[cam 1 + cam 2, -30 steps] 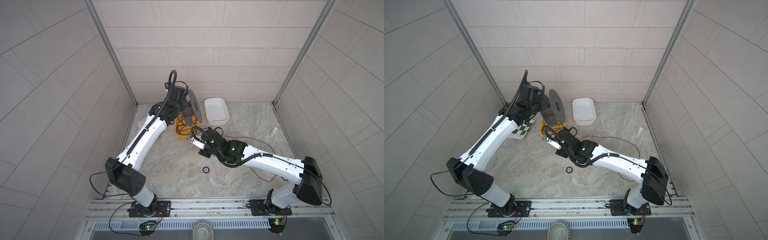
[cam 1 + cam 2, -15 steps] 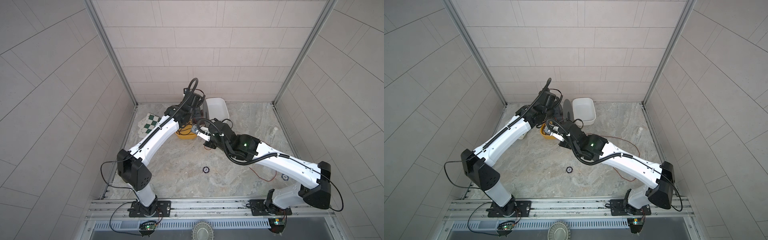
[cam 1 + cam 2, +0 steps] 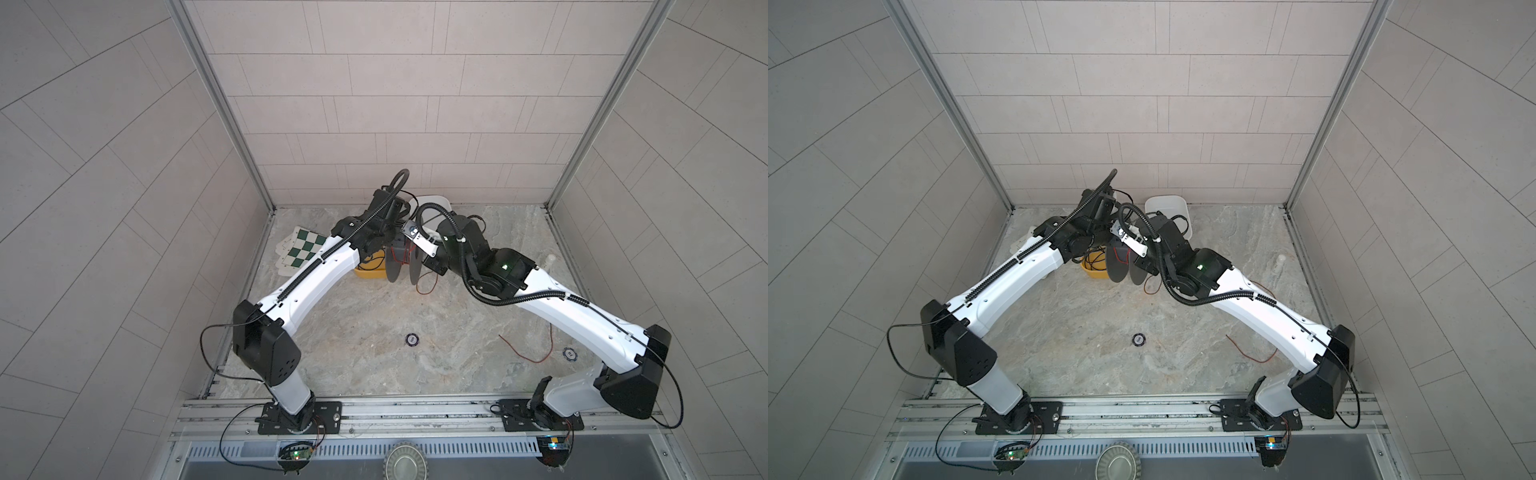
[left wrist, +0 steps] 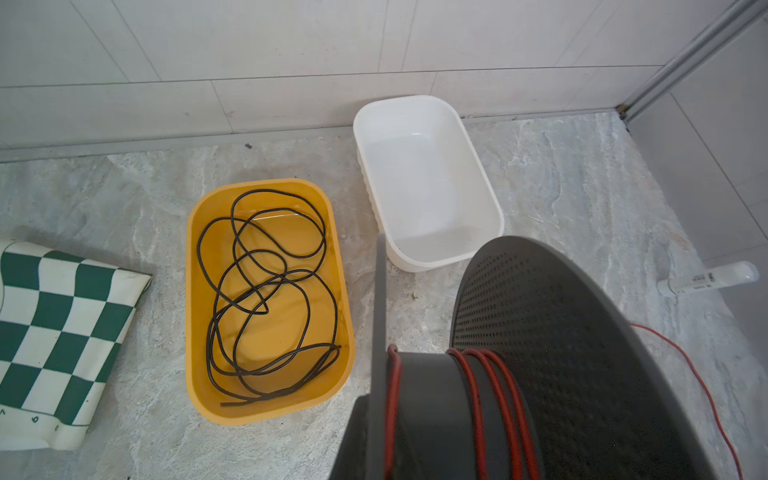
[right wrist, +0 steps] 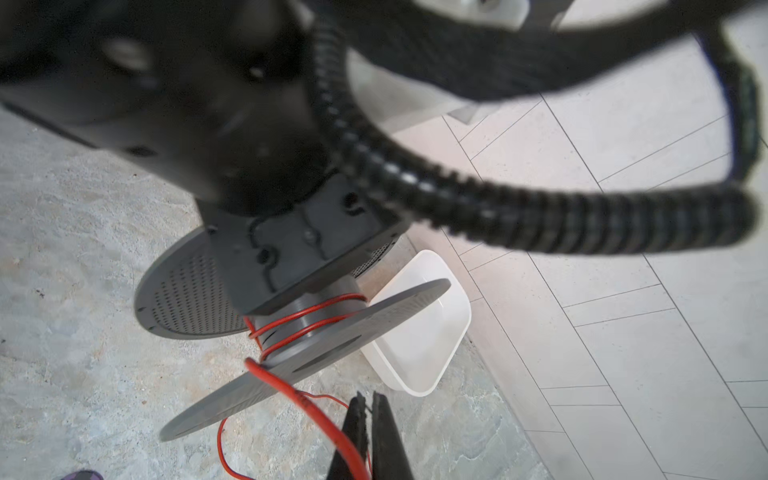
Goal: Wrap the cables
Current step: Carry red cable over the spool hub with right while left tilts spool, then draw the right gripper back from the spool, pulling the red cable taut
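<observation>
- At the table's (image 3: 353,324) left edge lies a green-and-white checkered mat (image 4: 54,324). Small dark characters sit on its white border but cannot be read with certainty.
- A white tube (image 4: 706,278) lies near the right wall. Its label print is too small to read.
- Two small round tokens (image 3: 411,339) lie on the open marbled surface, well apart. Their markings are illegible.
- The left gripper (image 5: 299,257) carries a grey plastic spool (image 4: 436,399) with two round perforated flanges and a plain hub. Its fingers are hidden behind the spool, and its jaws are closed, clamped on the spool.
- The red wire (image 4: 482,374) is wound in several turns on the hub, between the flanges.
- The wire leaves over a flange edge to the right gripper (image 5: 369,399), whose jaws are together, pinching it.
- In both top views, slack wire trails across the table towards the right arm's base.
- A glossy yellow tray (image 4: 189,311), rectangular with rounded corners, holds a loose tangle of thin black cable (image 4: 266,291).
- A smooth white tray (image 4: 428,195) sits just beside the yellow one, near the rear wall.
- A blurred black ribbed hose (image 5: 457,195) and the left wrist housing block much of the right wrist view.
- The spool fills a large part of the left wrist view.
</observation>
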You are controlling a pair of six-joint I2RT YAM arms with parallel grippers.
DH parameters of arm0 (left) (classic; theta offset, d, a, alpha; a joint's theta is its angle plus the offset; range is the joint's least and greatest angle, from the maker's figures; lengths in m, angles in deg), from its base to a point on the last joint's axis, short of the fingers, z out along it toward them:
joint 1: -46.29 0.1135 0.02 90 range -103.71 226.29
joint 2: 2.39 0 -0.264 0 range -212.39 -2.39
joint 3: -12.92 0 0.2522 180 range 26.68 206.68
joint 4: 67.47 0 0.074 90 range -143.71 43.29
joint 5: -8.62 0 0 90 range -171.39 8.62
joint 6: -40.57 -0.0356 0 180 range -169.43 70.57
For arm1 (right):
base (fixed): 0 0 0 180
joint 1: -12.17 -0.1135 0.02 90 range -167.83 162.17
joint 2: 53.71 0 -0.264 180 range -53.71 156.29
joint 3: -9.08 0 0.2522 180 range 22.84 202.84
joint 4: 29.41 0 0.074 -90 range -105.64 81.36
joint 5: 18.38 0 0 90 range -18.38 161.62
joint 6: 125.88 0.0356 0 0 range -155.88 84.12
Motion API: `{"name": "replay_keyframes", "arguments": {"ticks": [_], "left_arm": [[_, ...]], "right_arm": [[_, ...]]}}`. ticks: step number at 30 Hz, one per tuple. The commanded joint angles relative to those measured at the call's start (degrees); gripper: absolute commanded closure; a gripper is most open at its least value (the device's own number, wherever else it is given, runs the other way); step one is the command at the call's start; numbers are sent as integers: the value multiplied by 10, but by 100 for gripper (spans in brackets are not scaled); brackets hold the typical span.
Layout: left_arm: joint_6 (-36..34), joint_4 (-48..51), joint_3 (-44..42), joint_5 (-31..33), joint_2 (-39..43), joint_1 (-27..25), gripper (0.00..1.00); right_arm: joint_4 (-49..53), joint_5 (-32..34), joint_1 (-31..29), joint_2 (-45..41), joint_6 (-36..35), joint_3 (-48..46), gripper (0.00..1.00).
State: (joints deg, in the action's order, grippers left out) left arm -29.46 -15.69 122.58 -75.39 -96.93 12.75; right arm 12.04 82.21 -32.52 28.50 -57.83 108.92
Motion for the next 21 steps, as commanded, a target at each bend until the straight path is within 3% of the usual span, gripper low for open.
{"name": "replay_keyframes", "arguments": {"ticks": [1,8,16,21], "left_arm": [[-66,17,-10,-20,43,2,100],[-140,65,-6,-42,68,2,100],[-179,95,-19,-63,111,3,100],[-190,151,9,-93,114,7,100]], "right_arm": [[-19,-26,24,2,35,32,100],[-1,-93,75,37,92,84,100],[45,-134,130,98,138,144,100],[47,-165,169,113,162,143,94]]}}
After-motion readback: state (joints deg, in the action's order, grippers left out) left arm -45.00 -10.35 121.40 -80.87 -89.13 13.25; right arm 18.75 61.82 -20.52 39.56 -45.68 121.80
